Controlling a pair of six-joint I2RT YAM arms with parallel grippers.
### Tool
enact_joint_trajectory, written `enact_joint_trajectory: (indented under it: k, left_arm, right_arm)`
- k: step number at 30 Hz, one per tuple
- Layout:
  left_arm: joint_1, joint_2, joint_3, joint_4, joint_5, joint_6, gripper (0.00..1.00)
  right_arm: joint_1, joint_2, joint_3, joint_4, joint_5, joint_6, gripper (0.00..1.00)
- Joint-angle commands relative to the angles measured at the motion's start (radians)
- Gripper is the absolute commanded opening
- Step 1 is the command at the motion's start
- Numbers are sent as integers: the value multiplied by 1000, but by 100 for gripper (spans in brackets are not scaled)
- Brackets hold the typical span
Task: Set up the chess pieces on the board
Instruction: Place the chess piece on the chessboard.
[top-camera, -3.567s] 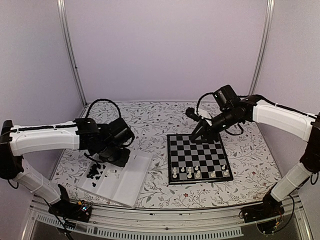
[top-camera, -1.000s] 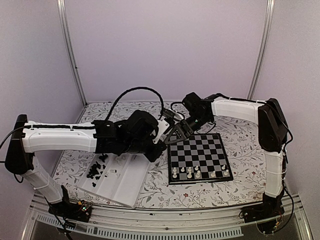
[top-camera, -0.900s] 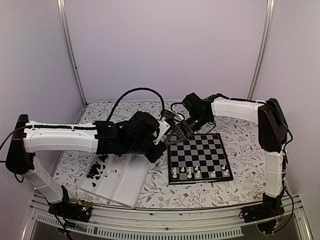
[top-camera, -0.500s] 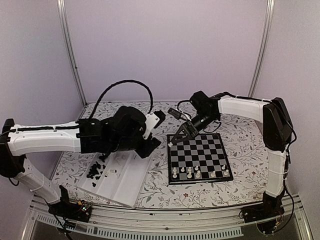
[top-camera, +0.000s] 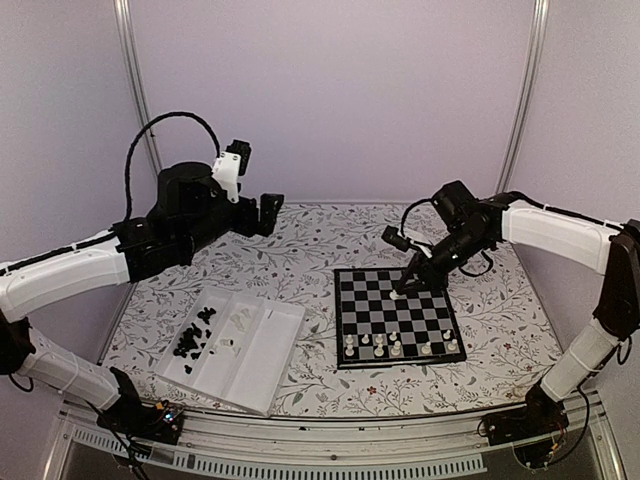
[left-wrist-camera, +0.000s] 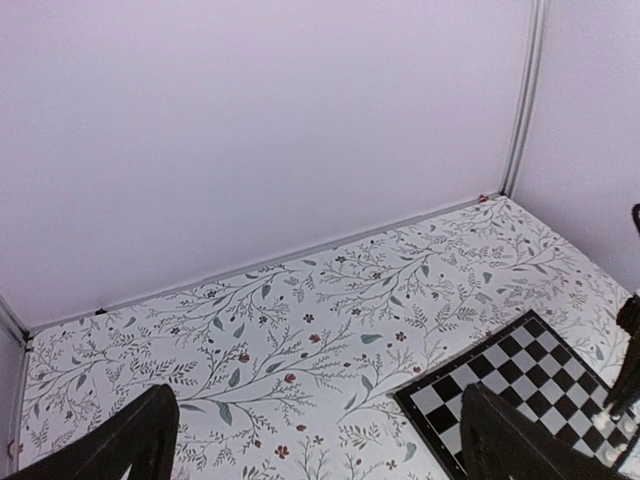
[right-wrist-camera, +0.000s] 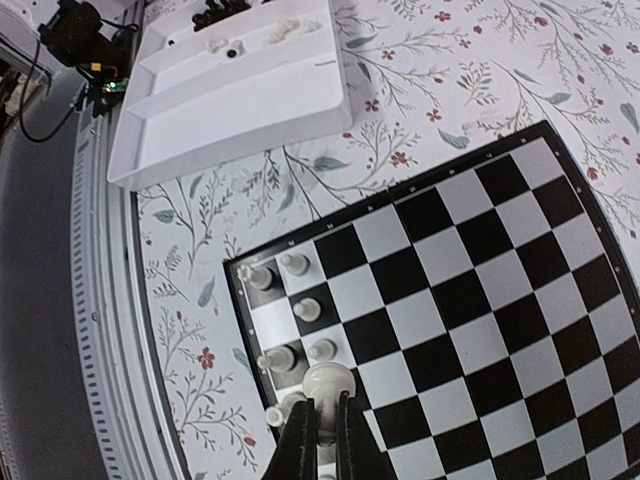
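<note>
Left arm (top-camera: 80, 270): held high, stretched toward the back.
Left gripper (left-wrist-camera: 315, 420): jaws spread wide.
Right arm (top-camera: 550, 228): extended inward, wrist tilted down.
Right gripper (right-wrist-camera: 324, 435): fingers closed on a white chess piece (right-wrist-camera: 328, 383).

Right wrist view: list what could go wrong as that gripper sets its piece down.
1. The right gripper pinches the white piece only with its tips, so the piece could slip or tilt on release.
2. The set pieces stand close together at the board edge; lowering beside them could knock one over.
</note>
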Motion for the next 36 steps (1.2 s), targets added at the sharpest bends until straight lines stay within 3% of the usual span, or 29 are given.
enact_joint_trajectory:
  k: [1, 6, 10, 13, 22, 36]
  left_arm:
    - [0, 47, -2, 180, 93, 82, 99]
    - [2, 121, 70, 180, 168, 125, 100]
    - [11, 137, 31, 231, 48, 119, 99]
    - [33, 179, 50, 166, 7, 144, 99]
    - [54, 181, -12, 162, 51, 174, 99]
    - [54, 215, 26, 104, 54, 175, 99]
  right_arm:
    - [-43, -120, -116, 7, 169, -59, 1]
    - [-115, -214, -253, 2, 253, -95, 1]
    - [-120, -294, -353, 5, 315, -165, 1]
    - [-119, -328, -402, 5, 334, -213, 2]
    - [-45, -276, -445, 8, 375, -260, 3]
    - [8, -215, -479, 47, 401, -256, 5]
